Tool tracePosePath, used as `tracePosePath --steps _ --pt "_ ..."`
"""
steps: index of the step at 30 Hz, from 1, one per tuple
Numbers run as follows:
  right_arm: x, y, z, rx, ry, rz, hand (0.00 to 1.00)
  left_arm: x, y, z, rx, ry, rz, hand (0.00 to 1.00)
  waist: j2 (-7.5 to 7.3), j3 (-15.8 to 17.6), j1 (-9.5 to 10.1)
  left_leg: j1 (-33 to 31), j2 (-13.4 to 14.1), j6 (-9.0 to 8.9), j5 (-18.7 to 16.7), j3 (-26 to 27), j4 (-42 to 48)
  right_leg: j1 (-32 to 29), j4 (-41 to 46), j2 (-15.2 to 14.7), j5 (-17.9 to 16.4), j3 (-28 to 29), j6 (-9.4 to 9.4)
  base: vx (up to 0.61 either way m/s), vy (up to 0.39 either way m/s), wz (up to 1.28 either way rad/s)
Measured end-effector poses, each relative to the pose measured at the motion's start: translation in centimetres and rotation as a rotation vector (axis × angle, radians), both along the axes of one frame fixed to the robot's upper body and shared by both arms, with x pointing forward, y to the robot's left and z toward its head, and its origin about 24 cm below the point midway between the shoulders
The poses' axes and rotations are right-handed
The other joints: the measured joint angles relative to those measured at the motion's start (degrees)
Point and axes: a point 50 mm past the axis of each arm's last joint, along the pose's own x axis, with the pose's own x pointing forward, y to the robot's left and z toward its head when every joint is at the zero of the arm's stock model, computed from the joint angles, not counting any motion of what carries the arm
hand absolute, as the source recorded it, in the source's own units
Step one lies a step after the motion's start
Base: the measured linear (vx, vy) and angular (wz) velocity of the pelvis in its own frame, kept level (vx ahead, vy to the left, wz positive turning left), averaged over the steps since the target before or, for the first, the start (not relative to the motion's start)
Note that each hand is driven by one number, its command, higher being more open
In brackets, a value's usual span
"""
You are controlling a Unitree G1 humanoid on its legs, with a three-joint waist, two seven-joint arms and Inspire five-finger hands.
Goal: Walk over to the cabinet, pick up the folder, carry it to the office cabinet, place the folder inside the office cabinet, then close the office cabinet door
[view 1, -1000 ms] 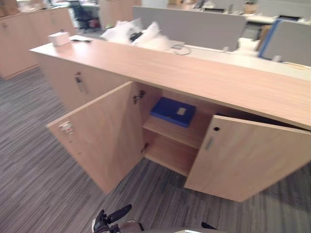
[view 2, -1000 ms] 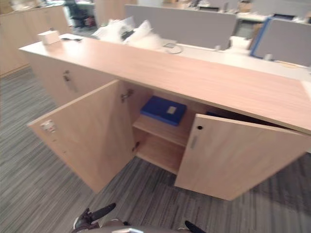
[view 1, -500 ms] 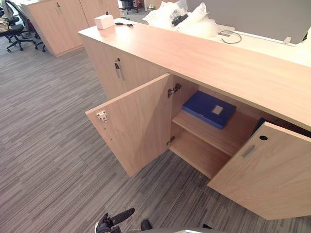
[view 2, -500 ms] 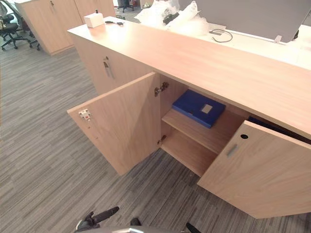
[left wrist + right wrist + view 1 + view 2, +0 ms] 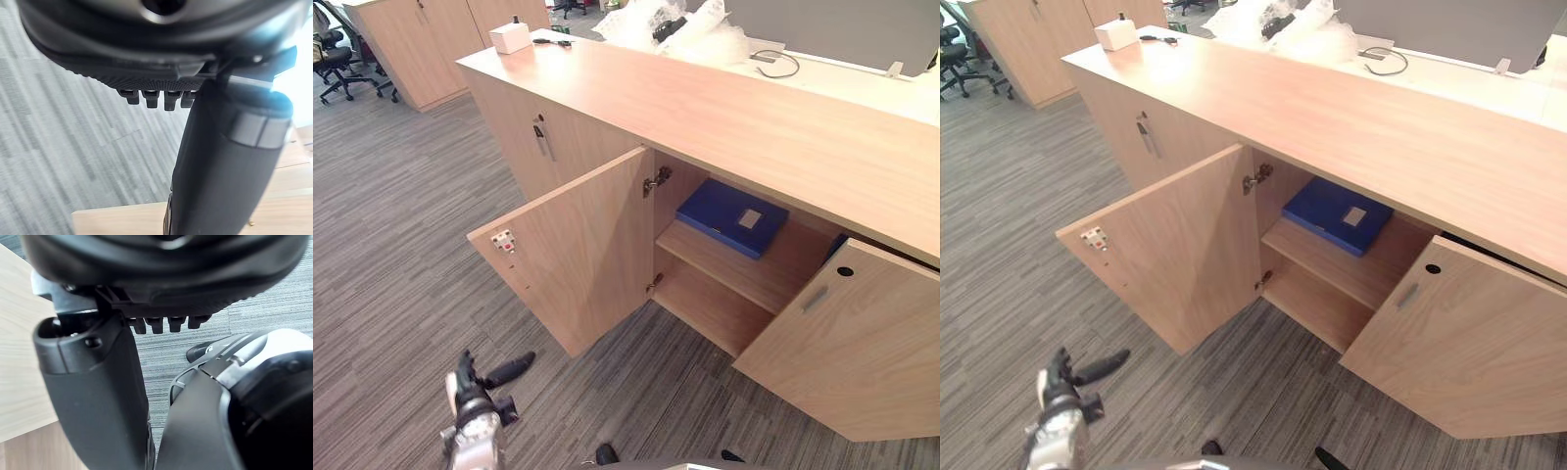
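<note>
A grey striped carpet floor is seen, and a long, low office cabinet of light wood stands on it. Both of its doors are swung open towards the camera: the left-hand wooden door and the right-hand wooden door with a small metal handle. Between them an upper wooden shelf is exposed, and the flat blue folder with a pale label is lying on it, inside the cabinet. The dark left hand is held low over the carpet, well apart from the left-hand door, fingers relaxed, nothing grasped. The right hand is likewise loose and empty. A small white box rests on the cabinet's far end.
</note>
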Motion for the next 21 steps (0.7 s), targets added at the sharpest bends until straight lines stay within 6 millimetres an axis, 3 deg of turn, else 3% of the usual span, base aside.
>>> tracePosePath --steps 5,7,10,11,12,13,14,19,21 --pt "-0.7 0.0 0.0 0.013 0.005 -0.002 1.00 3.5 2.4 3.7 0.066 -0.116 -0.021 1.00 0.05 -1.10 -0.12 1.41 1.65 -0.43 -0.20 0.16 0.26 0.72 0.72 1.41 1.15 1.27 -1.39 0.05 -0.029 -0.04" --pt "-0.9 0.0 0.0 0.015 0.006 -0.011 1.00 5.5 2.2 5.1 0.077 -0.163 -0.085 1.00 0.13 -1.33 -0.17 1.74 2.70 -0.59 -0.16 0.05 0.41 0.51 2.04 2.09 1.64 1.88 -1.12 0.03 -0.042 0.05" --pt "-1.4 -0.2 0.0 0.010 0.009 -0.017 1.00 7.7 0.2 5.9 0.079 -0.190 -0.198 1.00 0.70 -1.80 -0.29 1.60 4.54 -0.89 -0.16 -0.12 1.58 -1.46 6.97 2.72 1.71 2.70 -1.03 0.03 -0.065 0.02" --pt "-1.6 -0.6 0.1 0.003 0.003 -0.030 1.00 7.9 -0.3 5.6 0.052 -0.194 -0.179 1.00 2.52 -1.52 -0.89 1.22 6.78 -0.95 -0.19 -0.41 2.72 -4.45 12.24 2.91 0.23 3.61 -1.13 0.02 -0.089 -0.03" --pt "-1.6 -0.6 0.1 0.002 0.000 -0.035 1.00 7.8 -0.3 5.5 0.047 -0.194 -0.171 1.00 2.74 -1.68 -1.03 1.12 7.21 -0.95 -0.19 -0.72 2.89 -4.88 11.78 3.32 -0.77 3.91 -1.04 -0.01 -0.084 0.02" --pt "-1.8 -0.7 0.2 -0.006 -0.007 -0.044 1.00 7.7 0.2 5.6 0.051 -0.196 -0.153 1.00 2.58 -1.94 -1.19 0.77 8.05 -1.38 -0.03 -1.05 3.03 -4.42 1.35 5.11 -0.84 4.04 -0.70 -0.04 -0.095 0.22" --pt "-2.5 -0.4 0.1 0.002 0.010 -0.052 1.00 7.9 0.6 6.1 0.073 -0.198 -0.167 1.00 0.53 -2.25 -1.11 0.61 7.02 -4.12 -1.04 -1.54 3.16 -5.09 -1.45 3.90 3.97 3.63 1.03 -0.02 -0.093 0.35" --pt "-3.7 -1.6 0.3 -0.027 0.037 -0.060 1.00 7.6 -0.9 4.6 -0.009 -0.167 -0.232 1.00 3.27 -2.63 0.06 0.76 8.01 -5.14 -0.63 -2.56 3.13 -4.49 -1.83 5.06 3.26 3.55 1.06 0.00 -0.077 0.10" --pt "-3.6 -1.5 0.3 -0.025 0.034 -0.048 1.00 7.7 -1.2 4.4 -0.057 -0.184 -0.241 1.00 3.24 -2.64 0.18 0.77 7.95 -5.19 -0.60 -2.65 3.10 -4.48 -1.74 4.98 3.27 3.52 1.02 -0.04 -0.003 0.02"
